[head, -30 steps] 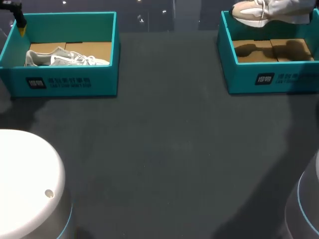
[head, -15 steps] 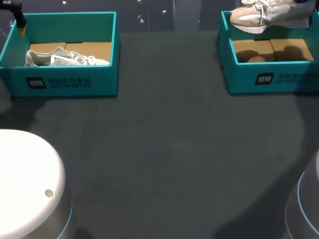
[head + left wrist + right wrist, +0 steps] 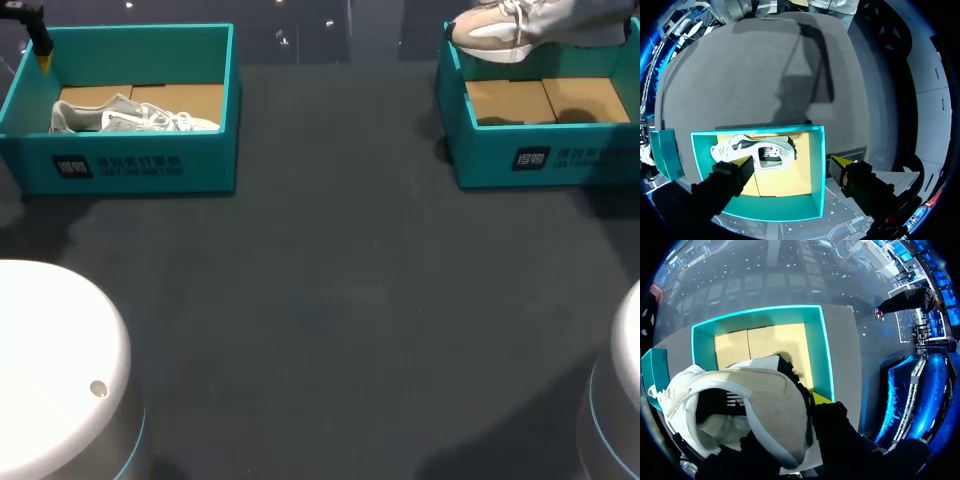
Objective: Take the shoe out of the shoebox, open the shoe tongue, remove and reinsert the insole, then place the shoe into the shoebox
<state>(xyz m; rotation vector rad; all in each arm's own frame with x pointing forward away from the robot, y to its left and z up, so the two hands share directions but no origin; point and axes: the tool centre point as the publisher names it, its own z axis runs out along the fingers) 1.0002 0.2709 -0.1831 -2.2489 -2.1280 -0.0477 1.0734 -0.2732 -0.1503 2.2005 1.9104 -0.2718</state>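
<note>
Right gripper (image 3: 807,409) has the beige sneaker (image 3: 740,405) clamped at the heel end, with the shoe's opening facing the wrist camera. Only one yellow fingertip (image 3: 821,399) shows, tight against the outside of the heel. The other finger is hidden behind the shoe, so I'm going by the fact that the shoe hangs in the air.

Straight below the gripper is the right shoebox (image 3: 823,355), teal walls and a brown cardboard floor, and the sneaker isn't touching it anywhere. In the head view the beige sneaker (image 3: 505,25) floats over the far side of the right shoebox (image 3: 540,160), toe sticking out away from the gripper toward the box's corner.

Left gripper (image 3: 792,162) hangs above the left shoebox (image 3: 817,165) with its fingers spread wide, gripping nothing. One fingertip (image 3: 746,162) sits over the inside of the box, and the other is out past the box wall.

The white sneaker (image 3: 755,150) lies on its side on the cardboard floor, underneath and just ahead of that inside finger, well apart from the outside one. Nothing is touching it.

Both boxes sit on the dark grey table (image 3: 340,300), well apart from each other.
</note>
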